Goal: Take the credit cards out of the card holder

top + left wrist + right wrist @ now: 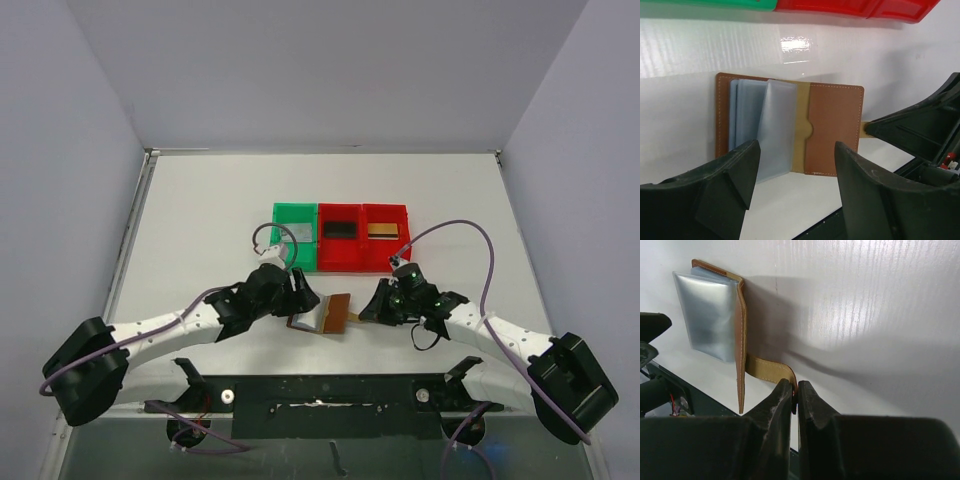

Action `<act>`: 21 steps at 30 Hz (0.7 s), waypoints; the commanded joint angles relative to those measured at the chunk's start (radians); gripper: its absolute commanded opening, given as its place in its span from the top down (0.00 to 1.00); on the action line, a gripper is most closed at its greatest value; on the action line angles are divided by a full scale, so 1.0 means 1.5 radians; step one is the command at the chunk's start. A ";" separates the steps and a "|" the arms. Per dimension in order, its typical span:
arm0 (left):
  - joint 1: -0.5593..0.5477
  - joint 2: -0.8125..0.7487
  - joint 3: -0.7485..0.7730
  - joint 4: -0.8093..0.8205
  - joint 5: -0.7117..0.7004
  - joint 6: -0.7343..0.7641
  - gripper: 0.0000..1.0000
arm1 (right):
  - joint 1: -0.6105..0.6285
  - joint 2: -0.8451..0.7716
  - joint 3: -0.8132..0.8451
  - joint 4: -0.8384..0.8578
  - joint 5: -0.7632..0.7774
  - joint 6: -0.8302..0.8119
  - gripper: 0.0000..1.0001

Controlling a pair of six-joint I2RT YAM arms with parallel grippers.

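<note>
Card holder (832, 125) open, contents unclear; right end effector (796, 389) clamped on its tab (765, 370); left end effector (796, 160) agape, empty

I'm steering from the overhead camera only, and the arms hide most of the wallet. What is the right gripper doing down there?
Observer: The right gripper is shut on the wallet's side tab, pinching its end.
Operator: And the left one?
Observer: The left gripper is open, with the wallet showing between its fingers.
Operator: How do the sleeves look?
Observer: The wallet lies open, and one pale sleeve is lifted off the others. I can't tell whether a card is inside.
</note>
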 commanded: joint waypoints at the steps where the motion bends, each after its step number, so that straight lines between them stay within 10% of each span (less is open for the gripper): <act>1: -0.003 0.055 0.059 0.042 0.053 0.038 0.42 | -0.008 -0.002 -0.004 0.041 0.000 0.002 0.96; 21: -0.002 0.049 0.048 -0.005 -0.026 0.013 0.38 | -0.009 0.011 -0.023 0.047 0.011 0.007 0.96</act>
